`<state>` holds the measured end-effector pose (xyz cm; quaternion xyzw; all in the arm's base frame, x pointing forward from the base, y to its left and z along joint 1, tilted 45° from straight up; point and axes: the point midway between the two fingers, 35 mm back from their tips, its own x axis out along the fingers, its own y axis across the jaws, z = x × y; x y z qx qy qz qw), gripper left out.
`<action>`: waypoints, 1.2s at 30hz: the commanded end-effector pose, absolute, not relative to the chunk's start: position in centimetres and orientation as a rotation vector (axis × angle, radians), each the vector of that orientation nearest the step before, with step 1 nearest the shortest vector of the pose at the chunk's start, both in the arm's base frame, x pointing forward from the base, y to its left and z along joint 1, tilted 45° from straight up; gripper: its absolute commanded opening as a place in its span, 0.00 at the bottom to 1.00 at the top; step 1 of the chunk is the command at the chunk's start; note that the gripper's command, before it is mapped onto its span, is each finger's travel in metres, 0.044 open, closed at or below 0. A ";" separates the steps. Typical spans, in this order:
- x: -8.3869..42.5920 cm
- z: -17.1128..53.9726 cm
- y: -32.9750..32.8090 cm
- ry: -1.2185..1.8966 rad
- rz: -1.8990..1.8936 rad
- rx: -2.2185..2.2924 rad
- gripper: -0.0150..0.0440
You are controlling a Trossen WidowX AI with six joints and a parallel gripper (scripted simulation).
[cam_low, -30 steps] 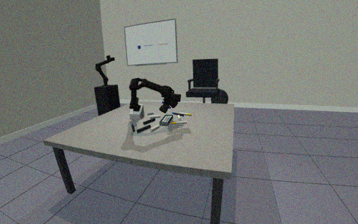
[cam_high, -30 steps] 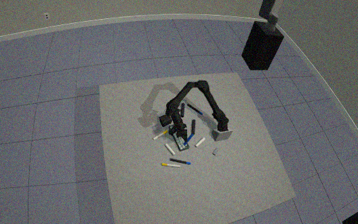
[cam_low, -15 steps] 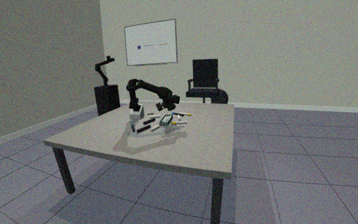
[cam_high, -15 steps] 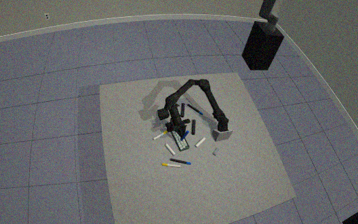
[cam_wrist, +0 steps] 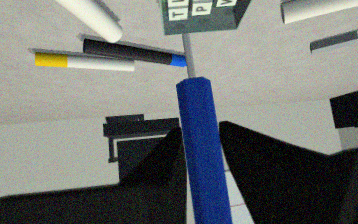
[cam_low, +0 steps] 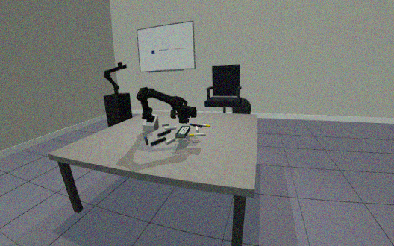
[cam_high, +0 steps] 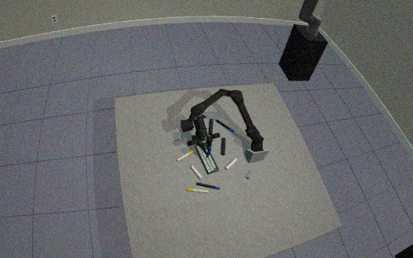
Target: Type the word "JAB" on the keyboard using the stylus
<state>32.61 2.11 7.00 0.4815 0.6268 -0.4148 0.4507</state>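
Note:
My gripper [cam_high: 206, 146] [cam_wrist: 200, 133] is shut on the blue stylus [cam_high: 209, 152] [cam_wrist: 202, 150], whose thin grey metal tip points away from the fingers. The gripper is over the far end of the keyboard [cam_high: 211, 169] [cam_low: 183, 132] [cam_wrist: 200, 29] in the top view. In the wrist view only a corner of the keyboard shows at the top, with the T, P and W keys and part of others. The stylus tip reaches up to the keyboard's dark edge there. Whether it touches anything cannot be told. The J, A and B keys are not readable.
Around the keyboard lie a black marker with a blue end [cam_high: 207, 186] [cam_wrist: 127, 51], a yellow-ended white marker [cam_high: 200, 191] [cam_wrist: 100, 63], a white marker [cam_high: 231, 163], a black bar [cam_high: 223, 146] and a small grey block [cam_high: 248, 175]. More markers lie near the arm.

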 end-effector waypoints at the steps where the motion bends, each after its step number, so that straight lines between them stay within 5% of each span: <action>1: 32.7 7.2 2.0 1.538 -1.052 1.228 0.25; 33: 32.6 4.8 -0.4 1.538 -1.053 1.227 0.25; 36: 32.9 4.7 -0.6 1.537 -1.053 1.227 0.39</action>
